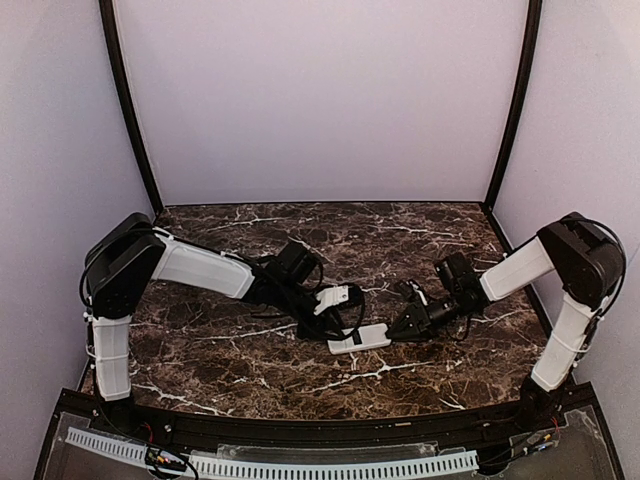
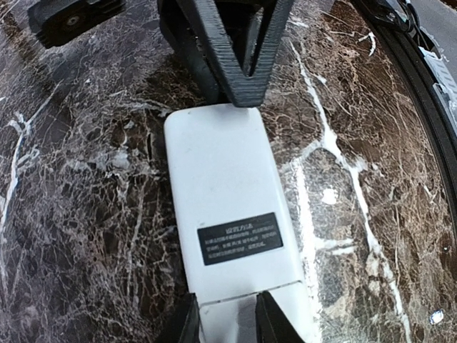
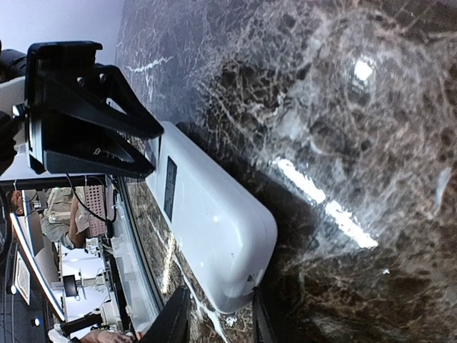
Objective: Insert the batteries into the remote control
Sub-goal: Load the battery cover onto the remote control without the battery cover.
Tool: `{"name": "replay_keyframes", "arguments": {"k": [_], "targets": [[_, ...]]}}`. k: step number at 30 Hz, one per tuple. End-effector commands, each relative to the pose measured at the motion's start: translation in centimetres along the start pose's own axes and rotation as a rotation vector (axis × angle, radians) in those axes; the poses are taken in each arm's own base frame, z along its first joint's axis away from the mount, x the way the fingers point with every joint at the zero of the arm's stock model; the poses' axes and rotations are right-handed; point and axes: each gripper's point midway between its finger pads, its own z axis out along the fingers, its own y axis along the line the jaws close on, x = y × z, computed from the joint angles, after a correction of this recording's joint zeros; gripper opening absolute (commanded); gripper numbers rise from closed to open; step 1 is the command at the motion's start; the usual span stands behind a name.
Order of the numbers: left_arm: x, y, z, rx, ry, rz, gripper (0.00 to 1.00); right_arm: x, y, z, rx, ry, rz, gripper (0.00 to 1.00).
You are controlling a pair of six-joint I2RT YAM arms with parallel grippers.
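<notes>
The remote control [image 1: 360,340] lies with its plain white back up on the marble table, its black label showing in the left wrist view [image 2: 228,214] and the right wrist view [image 3: 207,207]. My left gripper [image 1: 343,332] is over its left end. Its fingertips [image 2: 268,321] are a little apart and rest on the battery cover, gripping nothing. My right gripper [image 1: 402,328] is closed on the remote's right end [image 3: 218,314], one finger above and one beside the table. No orange or dark blue-purple battery shows in any view.
The dark marble table [image 1: 250,370] is walled at the back and sides. A black rail with a white perforated strip [image 1: 300,465] runs along the near edge, close to the remote.
</notes>
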Motion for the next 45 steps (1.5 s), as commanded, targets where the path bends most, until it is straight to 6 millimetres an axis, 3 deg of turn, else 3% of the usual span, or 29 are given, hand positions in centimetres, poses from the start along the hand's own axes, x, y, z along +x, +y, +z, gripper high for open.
{"name": "replay_keyframes", "arguments": {"k": [1,7,11,17,25,31,36,45], "targets": [[0.9,-2.2,0.4,0.061,0.057,-0.041,0.28,-2.1,0.4,0.0,0.001,-0.031,-0.039,0.29],[-0.6,-1.8,-0.8,0.023,0.028,-0.038,0.35,-2.8,0.5,0.1,-0.001,-0.036,-0.045,0.31],[-2.2,-0.6,-2.1,-0.066,-0.019,-0.07,0.48,-3.0,0.5,0.1,0.004,-0.036,-0.047,0.36],[-3.5,1.8,-4.7,-0.202,-0.082,-0.211,0.55,-3.8,0.5,0.4,-0.001,-0.038,-0.05,0.37],[-0.3,1.5,-7.2,-0.307,-0.135,-0.425,0.53,-4.2,1.0,0.5,-0.033,-0.035,-0.064,0.36],[2.9,0.4,-6.7,-0.308,-0.081,-0.553,0.47,-4.2,0.9,0.5,-0.028,-0.032,-0.063,0.36],[3.9,0.3,-6.6,-0.32,-0.1,-0.627,0.5,-3.3,0.7,0.3,-0.008,-0.021,-0.053,0.36],[3.8,1.5,-7.5,-0.315,-0.198,-0.781,0.58,-0.3,1.1,-0.3,-0.025,0.004,-0.022,0.36]]}}
